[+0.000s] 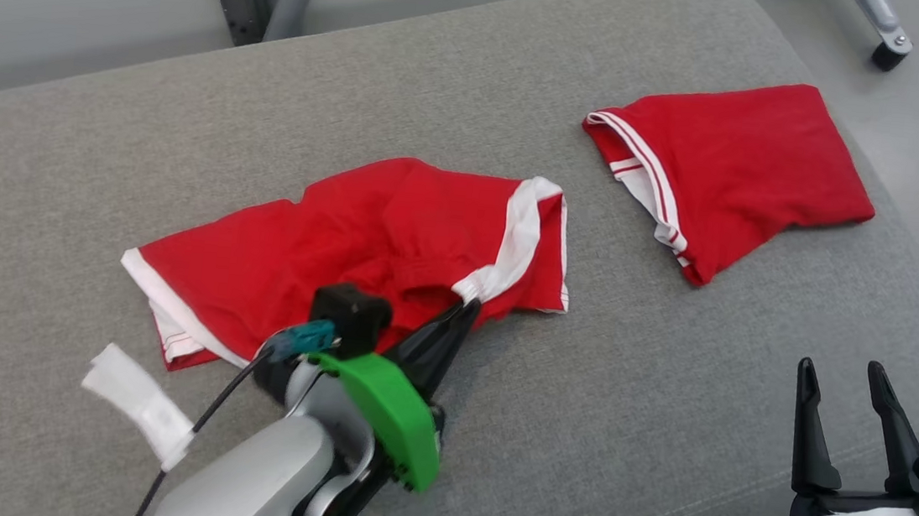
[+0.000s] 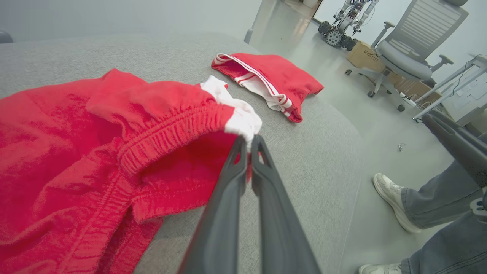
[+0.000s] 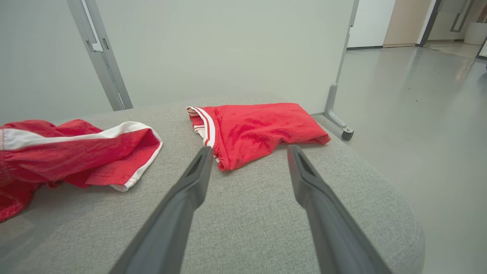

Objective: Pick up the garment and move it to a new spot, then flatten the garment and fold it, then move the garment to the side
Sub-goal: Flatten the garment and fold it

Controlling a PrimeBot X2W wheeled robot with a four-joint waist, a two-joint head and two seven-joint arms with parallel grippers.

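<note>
Red cloth with white trim lies crumpled across the middle of the grey cushion [image 1: 188, 97]: this is the garment [image 1: 326, 245], a pair of shorts. The left gripper [image 1: 465, 302] has its fingers pinched together on the white band [image 1: 516, 238] at the garment's near right corner. The right gripper [image 1: 853, 414] hangs spread wide and holds nothing, over the cushion's near right edge, well apart from the cloth.

The pinch looks shallow, with only a little trim caught at the fingertips, so a sharp lift could pull it free. Raised by this one corner, the rest would likely hang and bunch, which would make flattening harder. A carry to the right could drop it onto the second red garment [image 1: 729, 174], folded near the far right edge. A person's legs [image 2: 437, 198] stand close beside the cushion, so a wide swing might come near them.

In the head view the garment's long axis runs from lower left to upper right: one white-hemmed leg points to the robot's left, the other towards the second red garment
</note>
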